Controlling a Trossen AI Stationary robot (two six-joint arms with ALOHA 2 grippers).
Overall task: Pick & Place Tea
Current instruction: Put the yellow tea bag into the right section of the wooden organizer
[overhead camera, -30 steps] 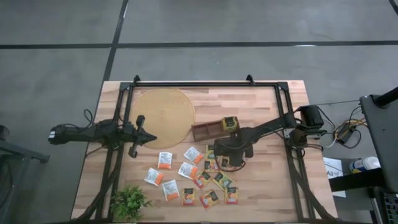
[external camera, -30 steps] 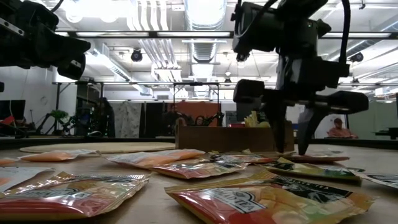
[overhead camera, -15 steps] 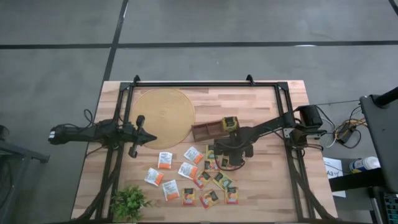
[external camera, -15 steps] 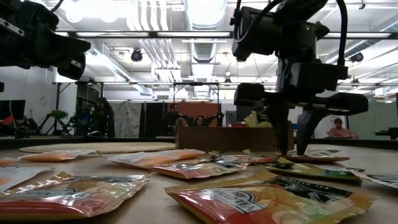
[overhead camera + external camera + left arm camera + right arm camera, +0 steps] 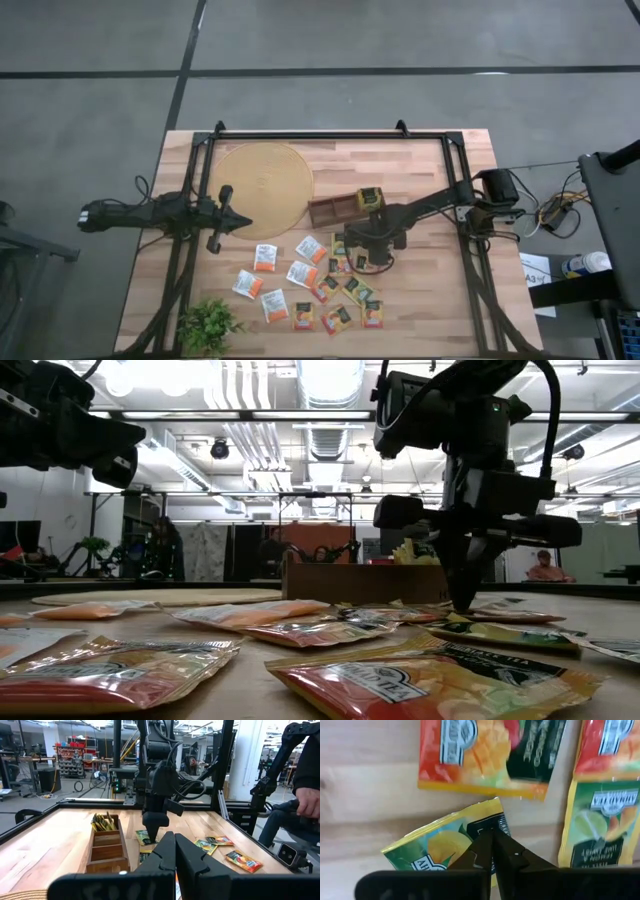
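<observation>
**Entry: my right claw pinched on a green-and-yellow sachet; left arm idle**

- My right gripper [image 5: 362, 258]: down at the table, at the upper right of the loose tea spread, just below the wooden tray. My two fingers [image 5: 485, 852] are pressed together on the edge of one green-and-yellow sachet [image 5: 440, 847], which lies flat on the wood, lemon picture upward. In the low view the fingers come to a single point at the tabletop [image 5: 464, 598].
- Neighbours of that sachet, seen from my right wrist: an orange-and-red sachet [image 5: 485, 755] close beside it, apart by a strip of bare wood, and a green sachet with a lime picture [image 5: 600, 825] to its side.
- The tea, loose [image 5: 310, 285]: small flat sachets scattered over the near middle of the table, orange and red, dark green and yellow, and white with an orange patch. Some overlap, others lie singly.
- The tea, stowed [image 5: 371, 198]: a bundle of green-and-yellow sachets stands on edge in the end compartment of the wooden tray [image 5: 330, 209]. The other compartments that I can see hold nothing.
- My left gripper [image 5: 228, 222]: raised over the table's left side, beside the round mat [image 5: 262, 187], fingers closed together with nothing between them.
- Small green plant [image 5: 208, 326]: near left corner of the table.
- Beyond the table: a person's hand and dark sleeve [image 5: 309, 795], at the edge of the left wrist view.
</observation>
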